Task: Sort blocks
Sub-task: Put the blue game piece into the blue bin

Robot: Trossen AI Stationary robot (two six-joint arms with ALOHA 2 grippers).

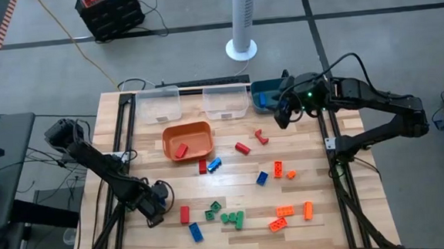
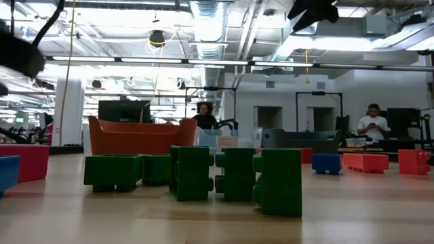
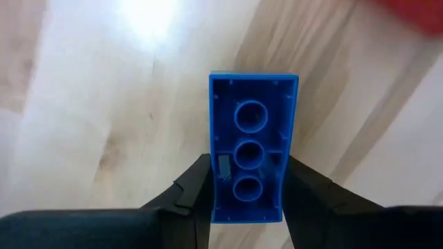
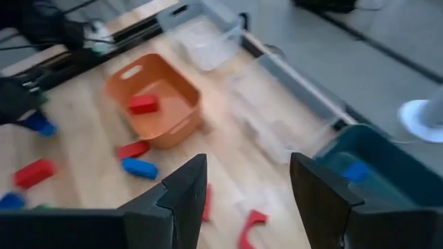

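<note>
**Listener:** Where are you, and what are you holding?

**Robot:** I am reaching my left pincer (image 1: 155,214) down at the near left of the table (image 1: 321,234). My left wrist view is showing a blue brick (image 3: 250,146) sitting between my two fingers, hollow underside facing the camera, with both fingers pressing its long sides. So I am clamping on it. My right pincer (image 4: 246,183) is hanging with fingers apart over the far right, just beside the teal bin (image 1: 265,95), holding nothing.

**Listener:** What could go wrong?

**Robot:** I am judging that the grip is shallow: only one end of the brick is lying between my fingers, so it could pivot or slip when I am lifting.

**Listener:** Where are the other blocks?

**Robot:** Most are lying scattered over the middle and near parts of the table. One red brick (image 1: 180,150) is sitting in the orange bin (image 1: 187,140).

**Listener:** Do the views differ?

**Robot:** Yes. From above, my arm is hiding the grip; only the wrist view is showing it. The low view is showing green bricks (image 2: 210,173) up close, but not my pincer.
</note>
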